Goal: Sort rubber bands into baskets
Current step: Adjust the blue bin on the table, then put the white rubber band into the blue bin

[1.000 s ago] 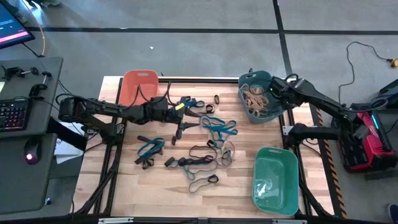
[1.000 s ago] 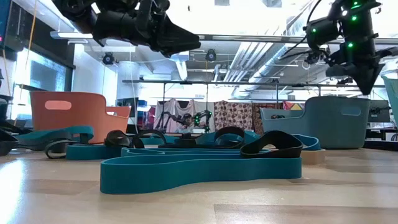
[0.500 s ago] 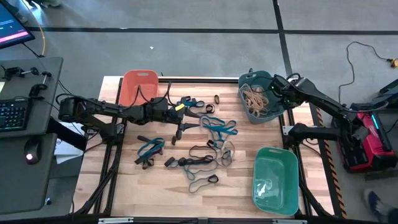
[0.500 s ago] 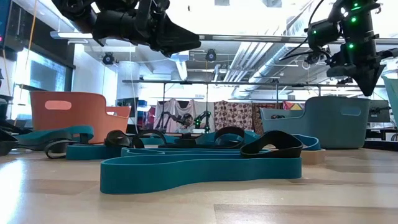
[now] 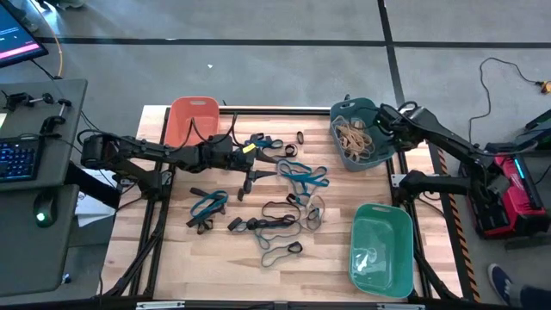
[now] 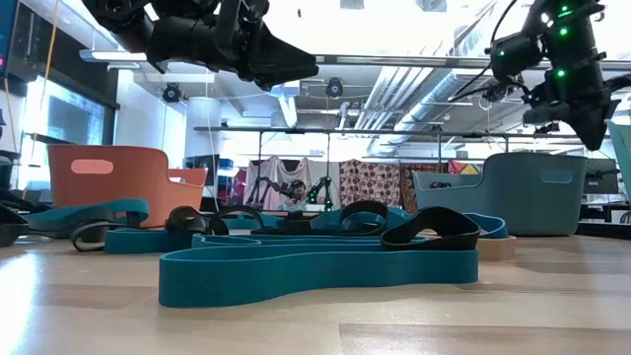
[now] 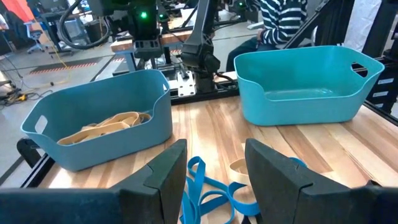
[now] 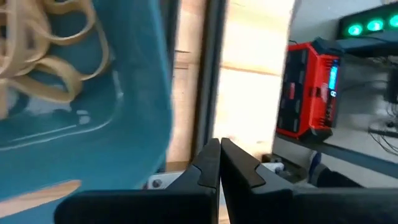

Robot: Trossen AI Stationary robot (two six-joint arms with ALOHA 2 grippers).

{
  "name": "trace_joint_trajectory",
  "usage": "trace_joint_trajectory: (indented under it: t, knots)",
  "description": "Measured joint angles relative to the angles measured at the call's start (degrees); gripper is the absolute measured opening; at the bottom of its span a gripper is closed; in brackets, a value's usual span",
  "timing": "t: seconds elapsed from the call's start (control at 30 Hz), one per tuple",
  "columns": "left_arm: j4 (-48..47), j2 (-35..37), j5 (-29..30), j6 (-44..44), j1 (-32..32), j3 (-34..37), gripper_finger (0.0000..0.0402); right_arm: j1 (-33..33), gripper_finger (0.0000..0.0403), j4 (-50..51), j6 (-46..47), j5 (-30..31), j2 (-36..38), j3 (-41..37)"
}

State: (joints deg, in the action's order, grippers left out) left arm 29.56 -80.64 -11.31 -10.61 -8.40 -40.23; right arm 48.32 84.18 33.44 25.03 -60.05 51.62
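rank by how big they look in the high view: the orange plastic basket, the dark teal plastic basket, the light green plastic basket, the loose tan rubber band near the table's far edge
1. Light green plastic basket, largest.
2. Dark teal plastic basket, partly covered by the right arm.
3. Orange plastic basket, looks somewhat smaller, though the left arm hides part of it, so 2 and 3 are unsure.
4. Tan rubber band, smallest by far.

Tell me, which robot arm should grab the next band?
Probably the left. Its open tool hangs over the loose bands, while the right tool is shut, away at the dark teal basket rim.

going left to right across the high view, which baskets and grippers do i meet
orange-salmon plastic basket → left gripper → dark teal-blue basket holding tan rubber bands → light green basket → right gripper
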Motion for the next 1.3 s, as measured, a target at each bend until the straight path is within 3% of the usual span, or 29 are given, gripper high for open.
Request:
trace_joint_trajectory:
  t: [0.43,0.77,0.93,1.1,1.3]
  knots:
    - [-0.17,-0.02,-0.02,-0.02,0.00,0.00,0.0154,0.06,0.0000,-9.72,1.55,-3.61,1.99,-10.32]
    - [-0.15,-0.02,-0.02,0.48,0.00,0.00,0.0154,-3.85,0.0000,-14.41,0.85,-9.89,7.17,-10.51]
    - [-0.15,-0.02,-0.04,0.94,0.25,0.00,0.0154,-6.84,0.0000,-12.19,1.84,-10.61,9.88,-9.26]
    - [-0.16,-0.02,-0.04,0.90,0.33,0.00,0.0154,-13.41,0.0000,-7.82,5.41,-10.22,12.00,-2.88]
    - [-0.41,-0.02,-0.04,0.94,0.33,-0.01,0.0154,-29.51,0.0000,-8.44,10.86,-11.80,11.15,2.44]
